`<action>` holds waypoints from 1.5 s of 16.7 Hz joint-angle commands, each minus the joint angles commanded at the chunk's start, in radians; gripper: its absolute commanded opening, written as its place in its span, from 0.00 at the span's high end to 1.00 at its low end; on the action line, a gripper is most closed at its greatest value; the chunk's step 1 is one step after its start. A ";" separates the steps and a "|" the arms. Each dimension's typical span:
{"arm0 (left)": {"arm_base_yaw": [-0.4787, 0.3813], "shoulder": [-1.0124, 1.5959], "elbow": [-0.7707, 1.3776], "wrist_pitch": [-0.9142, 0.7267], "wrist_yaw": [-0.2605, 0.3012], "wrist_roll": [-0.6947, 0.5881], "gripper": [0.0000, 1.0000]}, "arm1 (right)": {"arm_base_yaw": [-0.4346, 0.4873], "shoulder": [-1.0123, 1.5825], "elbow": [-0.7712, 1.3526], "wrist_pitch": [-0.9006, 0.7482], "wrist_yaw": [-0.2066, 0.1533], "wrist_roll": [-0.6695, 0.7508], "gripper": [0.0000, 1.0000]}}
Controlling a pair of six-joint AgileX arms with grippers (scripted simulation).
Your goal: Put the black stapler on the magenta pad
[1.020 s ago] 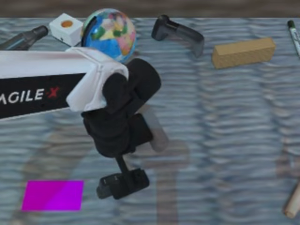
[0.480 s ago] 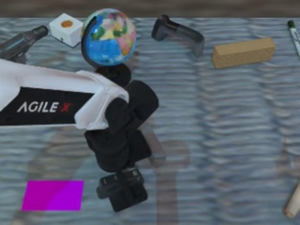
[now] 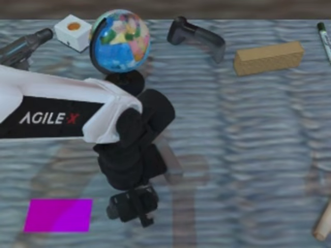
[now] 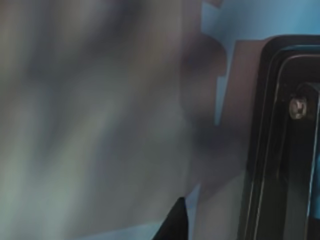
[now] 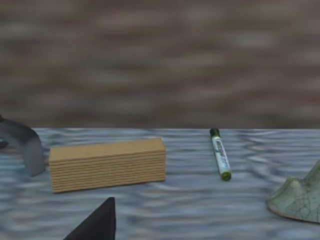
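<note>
The left arm, lettered "AGILE X", holds its gripper (image 3: 135, 211) low in the frame, fingers' state unclear, over the small black stapler (image 3: 118, 207), right of the flat magenta pad (image 3: 58, 215).

A rendered tabletop test bench rather than any real room: a rippled blue-grey table surface (image 3: 258, 129) holds unrelated props along its far edge (a multicoloured globe (image 3: 120, 39), a dark-grey handheld scanner (image 3: 196, 37), a tan wooden block (image 3: 268, 57)), with a blurred brown backdrop (image 5: 160, 60) behind.
</note>
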 joint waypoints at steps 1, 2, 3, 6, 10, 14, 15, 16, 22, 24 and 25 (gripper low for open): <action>0.000 0.000 0.000 0.000 0.000 0.000 0.68 | 0.000 0.000 0.000 0.000 0.000 0.000 0.00; 0.000 0.000 0.000 0.000 0.000 0.000 0.75 | 0.000 0.000 0.000 0.000 0.000 0.000 0.00; 0.000 0.000 0.000 0.000 0.000 0.000 0.83 | 0.000 0.000 0.000 0.000 0.000 0.000 0.00; 0.000 0.000 0.000 0.000 0.000 0.000 1.00 | 0.000 0.000 0.000 0.000 0.000 0.000 0.00; 0.000 0.000 0.000 0.000 0.000 0.000 1.00 | 0.000 0.000 0.000 0.000 0.000 0.000 0.00; 0.000 -0.002 0.000 0.000 0.000 0.001 1.00 | 0.000 0.000 0.000 0.000 0.000 0.000 0.00; -0.001 -0.003 0.003 -0.003 0.000 0.001 1.00 | 0.000 0.000 0.000 0.000 0.000 0.000 0.00; -0.002 -0.006 0.014 -0.016 0.000 0.003 1.00 | 0.000 0.000 0.000 0.000 0.000 0.000 0.00; 0.007 -0.085 0.165 -0.264 -0.001 -0.002 1.00 | 0.000 0.000 0.000 0.000 0.000 0.000 0.00; 0.011 -0.117 0.215 -0.344 0.000 -0.004 1.00 | 0.000 0.000 0.000 0.000 0.000 0.000 0.00; 0.013 -0.131 0.232 -0.369 0.000 -0.005 1.00 | 0.000 0.000 0.000 0.000 0.000 0.000 0.00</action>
